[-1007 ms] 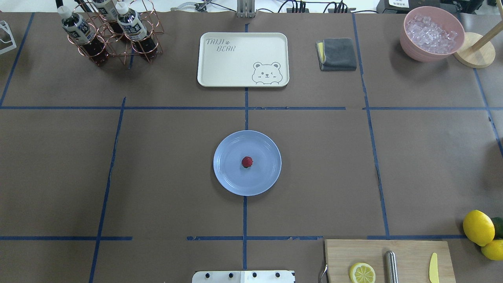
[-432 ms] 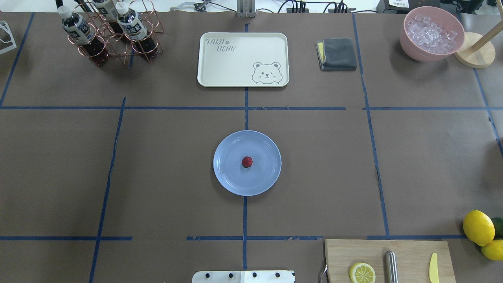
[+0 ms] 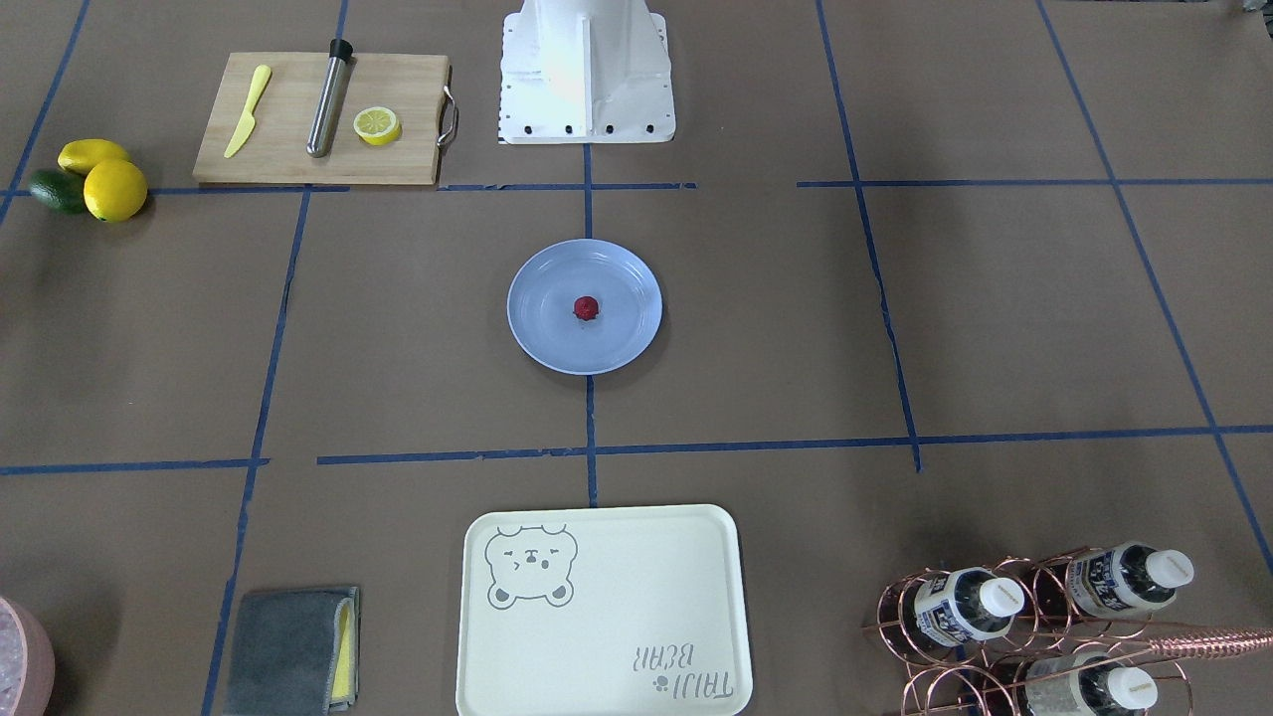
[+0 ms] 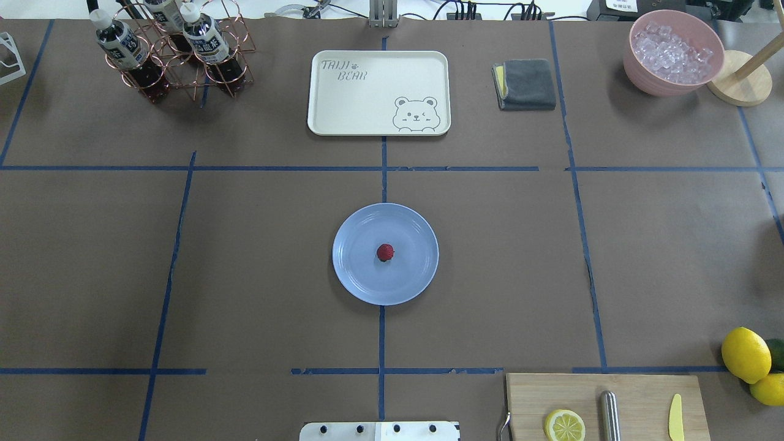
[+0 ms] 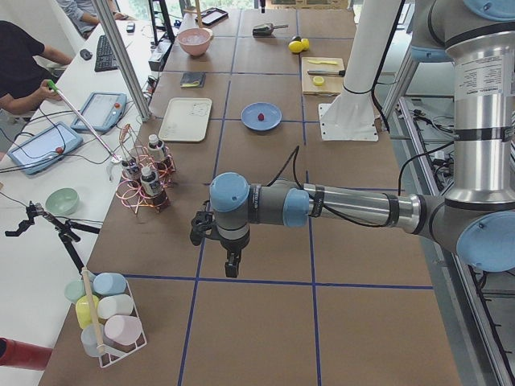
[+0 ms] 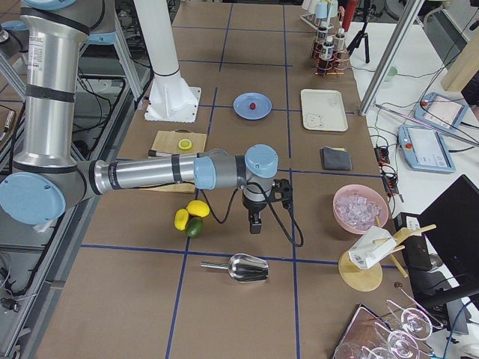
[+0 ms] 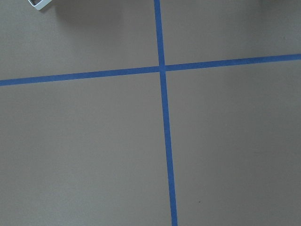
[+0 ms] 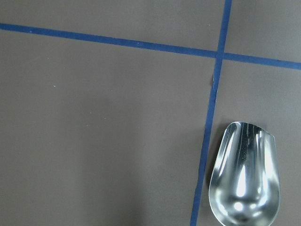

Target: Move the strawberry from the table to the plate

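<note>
The small dark red strawberry (image 4: 385, 252) (image 3: 586, 308) lies in the middle of the light blue plate (image 4: 355, 275) (image 3: 542, 338) at the centre of the brown table (image 4: 245, 257). Neither arm appears in the overhead or front-facing views. In the exterior left view my left gripper (image 5: 232, 269) hangs over bare table far from the plate (image 5: 249, 115). The exterior right view shows my right gripper (image 6: 255, 224) pointing down beside the lemons, well away from the plate (image 6: 241, 103). Whether either gripper is open or shut cannot be told.
At the back stand a cream bear tray (image 4: 378, 92), a copper bottle rack (image 4: 177, 52), a folded grey cloth (image 4: 525, 84) and a pink bowl of ice (image 4: 672, 54). A cutting board (image 4: 606, 407), lemons (image 4: 745, 354) and a metal scoop (image 8: 244, 183) lie on the right.
</note>
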`<state>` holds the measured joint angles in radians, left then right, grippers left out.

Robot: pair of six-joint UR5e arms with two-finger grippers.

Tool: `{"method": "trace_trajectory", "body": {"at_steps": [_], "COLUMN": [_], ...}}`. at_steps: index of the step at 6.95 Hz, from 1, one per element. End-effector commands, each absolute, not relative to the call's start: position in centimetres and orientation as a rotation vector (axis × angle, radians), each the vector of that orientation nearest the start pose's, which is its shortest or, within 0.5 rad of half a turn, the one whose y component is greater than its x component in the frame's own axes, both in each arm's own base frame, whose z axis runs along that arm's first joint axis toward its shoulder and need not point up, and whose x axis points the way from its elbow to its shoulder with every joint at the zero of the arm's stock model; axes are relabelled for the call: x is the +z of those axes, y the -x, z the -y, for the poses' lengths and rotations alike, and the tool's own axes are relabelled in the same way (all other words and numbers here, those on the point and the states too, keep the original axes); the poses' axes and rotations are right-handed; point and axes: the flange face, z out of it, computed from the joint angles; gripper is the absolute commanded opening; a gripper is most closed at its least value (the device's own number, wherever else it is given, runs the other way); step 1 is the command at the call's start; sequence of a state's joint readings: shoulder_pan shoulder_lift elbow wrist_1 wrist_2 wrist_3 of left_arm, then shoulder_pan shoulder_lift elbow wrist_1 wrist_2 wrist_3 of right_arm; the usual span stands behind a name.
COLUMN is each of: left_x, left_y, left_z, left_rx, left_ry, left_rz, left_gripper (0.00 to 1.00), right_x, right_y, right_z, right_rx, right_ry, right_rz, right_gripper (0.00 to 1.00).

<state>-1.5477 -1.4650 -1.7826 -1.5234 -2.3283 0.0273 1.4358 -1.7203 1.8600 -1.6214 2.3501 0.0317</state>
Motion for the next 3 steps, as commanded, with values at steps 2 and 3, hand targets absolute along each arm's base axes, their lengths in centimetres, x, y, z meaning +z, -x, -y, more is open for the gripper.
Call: {"method": "trace_trajectory", "body": {"at_steps": [2,3], "left_x": [61.32,61.15], "left_y": [5.47,5.45], "left_z": [44.69,44.81], "left_rx": [0.044,0.045], "left_ry": [0.008,0.013], "left_rz": [-0.756,-0.758], "left_gripper": [1.00,1.00], "right_x": [58.99,58.99], "right_y": [-0.48,-0.48], "right_z": [43.49,43.49], "right_rx": [-0.132,-0.132], "right_ry": [-0.019,-0.019], "right_rz": [0.784,0.784], "right_gripper": [1.00,1.00]}}
